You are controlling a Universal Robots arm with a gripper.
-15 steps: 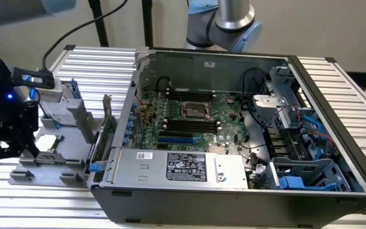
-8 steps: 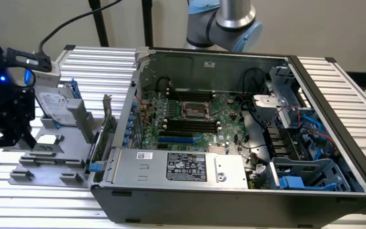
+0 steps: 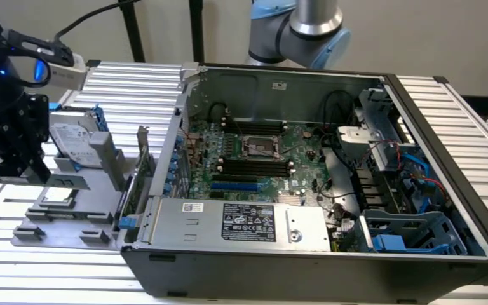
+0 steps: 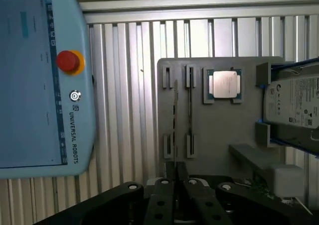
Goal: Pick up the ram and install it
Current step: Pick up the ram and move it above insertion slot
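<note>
The ram (image 4: 174,110) is a thin green stick seen edge-on, running through my fingertips out over the grey fixture tray (image 4: 224,130). My gripper (image 4: 175,169) is shut on its middle, fingers almost together. A second thin stick (image 4: 190,105) stands in the tray's slot beside it. In the exterior view, the gripper (image 3: 32,171) hangs a little above the tray (image 3: 91,190), at the exterior view's left of the open computer case (image 3: 447,159). The motherboard's black memory slots (image 3: 253,166) lie inside the case.
A hard drive (image 4: 294,105) and a processor chip (image 4: 224,83) rest on the tray. An upright expansion card (image 3: 142,165) stands between tray and case. A teach pendant (image 4: 40,80) with a red button lies on the slatted table. A power supply (image 3: 236,219) fills the case's front.
</note>
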